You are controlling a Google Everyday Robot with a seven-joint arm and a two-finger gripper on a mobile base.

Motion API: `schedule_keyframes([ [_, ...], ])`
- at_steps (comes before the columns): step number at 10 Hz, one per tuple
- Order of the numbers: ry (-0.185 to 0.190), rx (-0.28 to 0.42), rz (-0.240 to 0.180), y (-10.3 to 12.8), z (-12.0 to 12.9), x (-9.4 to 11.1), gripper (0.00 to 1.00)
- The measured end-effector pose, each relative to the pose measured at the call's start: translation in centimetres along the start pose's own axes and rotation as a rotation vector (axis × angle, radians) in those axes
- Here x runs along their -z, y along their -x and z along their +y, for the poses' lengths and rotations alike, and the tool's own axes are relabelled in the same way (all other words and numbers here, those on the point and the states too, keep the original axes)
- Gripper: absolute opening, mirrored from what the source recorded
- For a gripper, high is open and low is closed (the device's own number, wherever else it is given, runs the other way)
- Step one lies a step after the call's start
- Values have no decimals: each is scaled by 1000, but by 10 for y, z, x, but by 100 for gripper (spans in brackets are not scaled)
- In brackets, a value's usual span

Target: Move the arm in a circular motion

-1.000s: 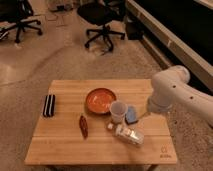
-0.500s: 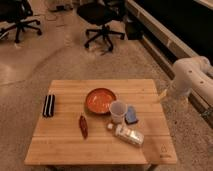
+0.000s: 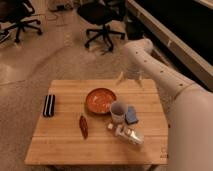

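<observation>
1. My hand point(image 3: 128, 77) hangs in the air over the far edge of the tabletop point(image 3: 60, 145), right of its middle and just behind the orange bowl point(image 3: 100, 100); I cannot tell how far open it is, nor whether it has hold of anything
2. The arm point(image 3: 165, 77) comes in from the right, runs up and to the left over the far right corner of the tabletop, and bends down at the wrist to the hand
3. As I judge it, the step in hand is the circle itself. To do it well I should sweep the hand round on one even curve, at one height, well above the white cup point(image 3: 118, 110), which stands tallest. I should hold a steady pace and close the loop where it began
4. The risk I see is dipping on the near side of the circle, where the cup, the blue block point(image 3: 131, 115) and the pale bottle point(image 3: 128, 134) lying on its side crowd together
5. Counted: one arm, one hand, one tabletop, one bowl, one cup, one blue block touching the cup's right side, one pale bottle, one dark red oblong thing point(image 3: 83, 126) left of the bottle, and one black flat thing point(image 3: 49, 105) by the left edge
6. Beyond the tabletop, on the floor, stand two office chairs point(image 3: 102, 20)
</observation>
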Motion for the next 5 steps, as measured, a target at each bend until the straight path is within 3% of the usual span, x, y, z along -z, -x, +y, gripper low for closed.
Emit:
schedule_keyframes([
  [2, -45, 192, -14, 6, -92, -2, 80],
  [5, -85, 420, -35, 45, -164, 0, 80],
])
